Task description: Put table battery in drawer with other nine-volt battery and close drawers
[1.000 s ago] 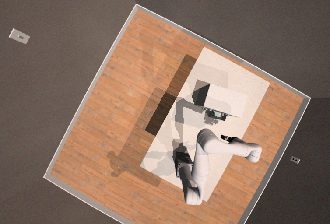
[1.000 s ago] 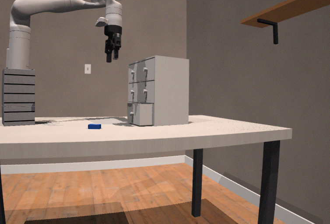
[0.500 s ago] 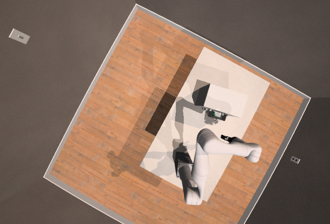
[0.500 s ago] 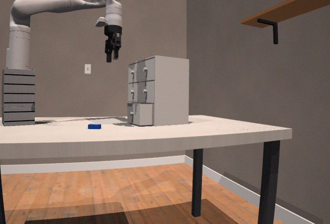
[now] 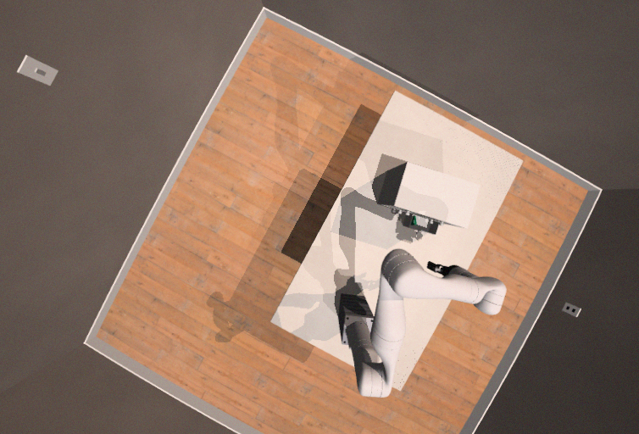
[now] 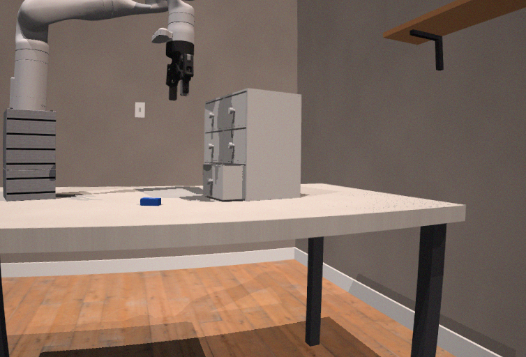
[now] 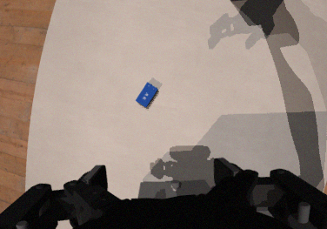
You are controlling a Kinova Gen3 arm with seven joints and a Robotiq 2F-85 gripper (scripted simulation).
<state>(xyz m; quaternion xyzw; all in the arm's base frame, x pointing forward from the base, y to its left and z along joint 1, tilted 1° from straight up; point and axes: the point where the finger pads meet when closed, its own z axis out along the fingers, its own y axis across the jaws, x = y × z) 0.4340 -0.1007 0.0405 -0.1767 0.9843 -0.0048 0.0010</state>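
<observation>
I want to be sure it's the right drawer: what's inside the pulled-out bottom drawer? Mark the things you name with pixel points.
The top view shows something green and a pale patch inside the drawer (image 5: pixel 434 230) (image 6: pixel 232 182); too small to identify. The chest (image 5: pixel 438 186) (image 6: pixel 273 144) hides its rear.

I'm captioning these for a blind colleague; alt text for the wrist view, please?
A small blue battery lies on a pale table, beyond the gripper's open, empty jaws. Shadows fall across the table's right side; wooden floor shows at left.
</observation>
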